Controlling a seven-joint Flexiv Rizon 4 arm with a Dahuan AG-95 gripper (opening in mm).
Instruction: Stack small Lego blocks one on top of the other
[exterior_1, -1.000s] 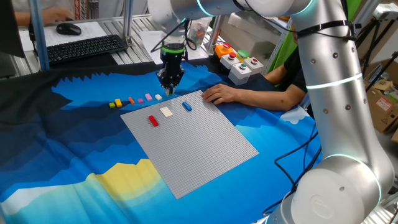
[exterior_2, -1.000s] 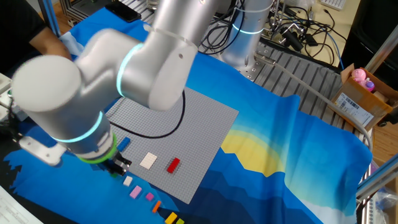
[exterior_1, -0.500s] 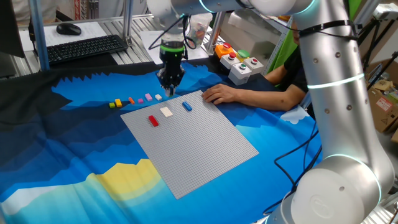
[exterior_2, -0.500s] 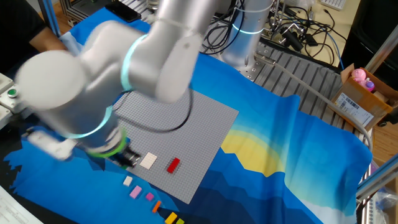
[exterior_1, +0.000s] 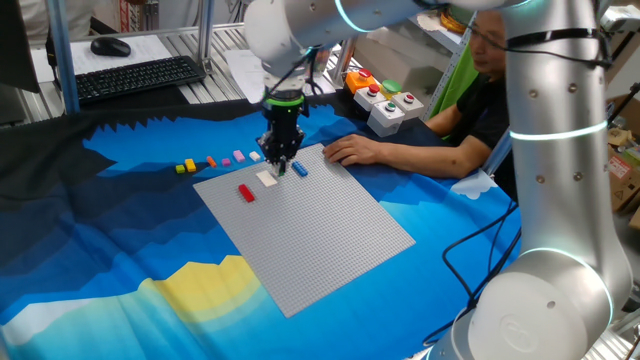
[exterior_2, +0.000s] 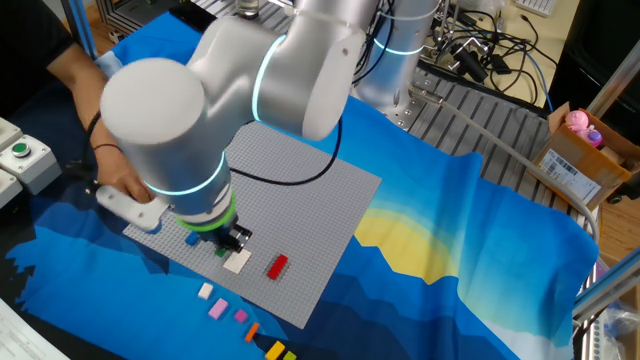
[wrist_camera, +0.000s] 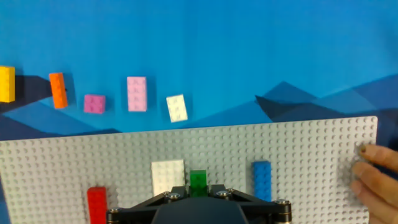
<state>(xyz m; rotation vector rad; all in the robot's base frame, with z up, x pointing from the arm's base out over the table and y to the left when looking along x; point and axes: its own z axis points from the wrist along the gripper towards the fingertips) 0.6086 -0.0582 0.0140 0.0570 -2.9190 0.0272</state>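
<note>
Gripper (wrist_camera: 198, 194) now over baseplate (wrist_camera: 298, 155), green block (wrist_camera: 198, 180) between fingers

The large grey studded plastic baseplate (wrist_camera: 261, 143) looks matt and rough from its many small studs. The small coloured plastic Lego blocks (wrist_camera: 136, 93) are smooth with a slight shine. The blue printed cloth (exterior_1: 120, 250) is soft and matt. The silver-grey arm casing (exterior_2: 300, 70) is glossy.
</note>
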